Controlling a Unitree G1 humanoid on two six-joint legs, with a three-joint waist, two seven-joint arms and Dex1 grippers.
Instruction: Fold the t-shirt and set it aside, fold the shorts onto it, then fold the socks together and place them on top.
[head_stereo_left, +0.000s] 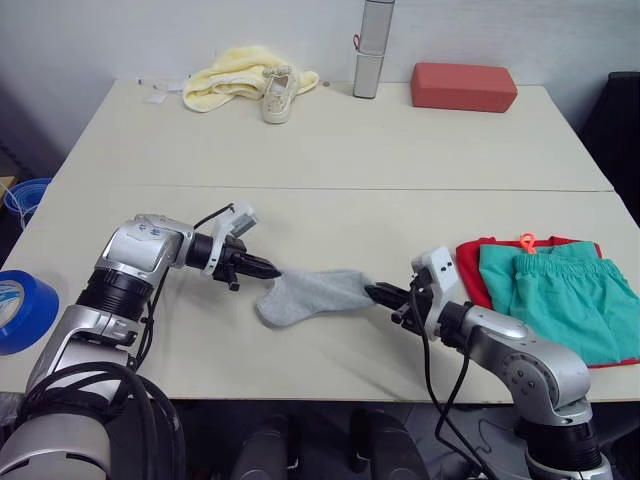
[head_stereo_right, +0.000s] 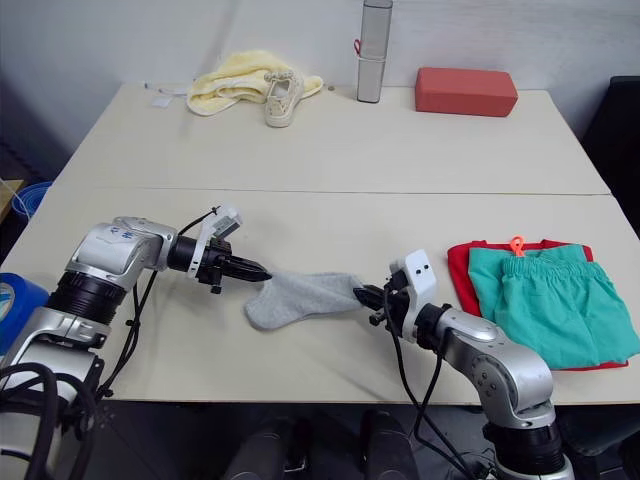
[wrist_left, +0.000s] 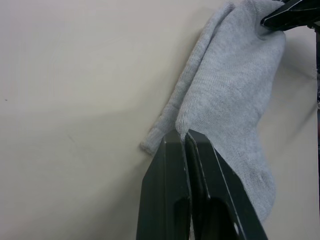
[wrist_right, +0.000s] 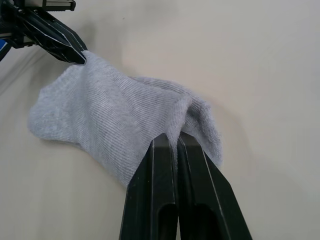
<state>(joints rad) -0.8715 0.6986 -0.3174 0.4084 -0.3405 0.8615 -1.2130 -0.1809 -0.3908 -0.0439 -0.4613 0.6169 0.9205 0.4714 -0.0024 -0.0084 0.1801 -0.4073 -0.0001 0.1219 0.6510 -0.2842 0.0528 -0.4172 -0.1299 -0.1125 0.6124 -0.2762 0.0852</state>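
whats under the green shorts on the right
The shorts lie on the red t-shirt, whose edges show along their left, far and near sides. Most of the t-shirt is covered, so its fold can't be checked.

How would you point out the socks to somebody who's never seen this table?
Start at the near edge of the cream table. Between the left hand and the right hand lie the socks, each hand pinching one end. They are small, grey and knitted, unlike the teal shorts to the right.
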